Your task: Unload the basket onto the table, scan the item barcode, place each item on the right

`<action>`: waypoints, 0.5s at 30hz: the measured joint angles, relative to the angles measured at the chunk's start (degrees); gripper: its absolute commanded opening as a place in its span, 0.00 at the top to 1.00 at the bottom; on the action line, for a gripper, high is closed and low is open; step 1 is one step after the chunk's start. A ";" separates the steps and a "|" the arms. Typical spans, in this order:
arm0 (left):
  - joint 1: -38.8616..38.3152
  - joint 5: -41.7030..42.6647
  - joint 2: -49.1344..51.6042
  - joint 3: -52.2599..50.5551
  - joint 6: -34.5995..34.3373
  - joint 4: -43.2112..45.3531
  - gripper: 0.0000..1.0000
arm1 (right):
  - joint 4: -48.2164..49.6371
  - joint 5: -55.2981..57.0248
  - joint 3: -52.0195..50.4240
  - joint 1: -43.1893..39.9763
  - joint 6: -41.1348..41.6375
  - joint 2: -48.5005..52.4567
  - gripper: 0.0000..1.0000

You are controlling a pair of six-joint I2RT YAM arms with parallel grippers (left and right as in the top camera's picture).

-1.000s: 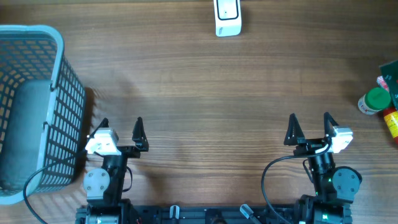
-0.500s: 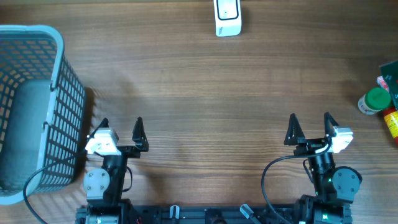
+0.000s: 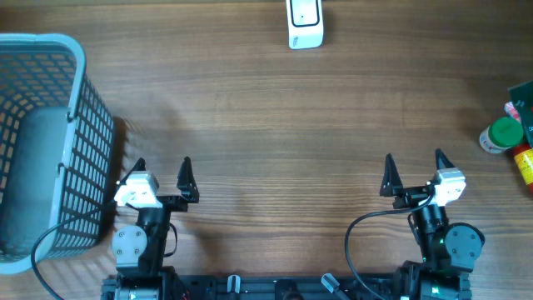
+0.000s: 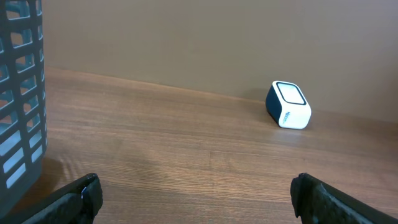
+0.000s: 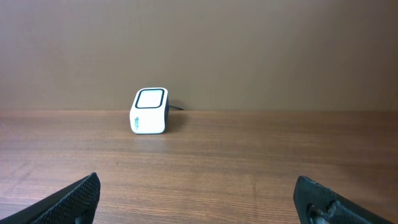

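Note:
A white barcode scanner (image 3: 305, 23) stands at the table's far edge, also seen as the scanner (image 4: 288, 104) in the left wrist view and the scanner (image 5: 150, 111) in the right wrist view. Grocery items (image 3: 514, 133) lie at the right edge: a green-capped container (image 3: 501, 135), something red and something green, partly cut off. My left gripper (image 3: 161, 165) rests open near the front left, nothing between its fingers. My right gripper (image 3: 413, 162) rests open near the front right, empty, well short of the items.
A blue-grey mesh basket (image 3: 50, 142) stands at the left edge, close beside the left arm, its wall (image 4: 18, 93) showing in the left wrist view. Bare wood table (image 3: 275, 117) spans the middle.
The right gripper has turned slightly to the left; its wrist camera block shifted a little. The left arm and all objects stay put.

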 measured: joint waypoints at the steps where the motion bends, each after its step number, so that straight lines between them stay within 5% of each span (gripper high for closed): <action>1: 0.00 0.00 0.00 0.00 0.00 0.02 0.00 | -0.02 0.00 0.00 0.00 -0.15 0.00 0.00; 15: 0.00 0.00 0.00 0.00 0.00 0.02 0.00 | 0.00 -0.04 0.00 3.04 -0.17 0.00 0.00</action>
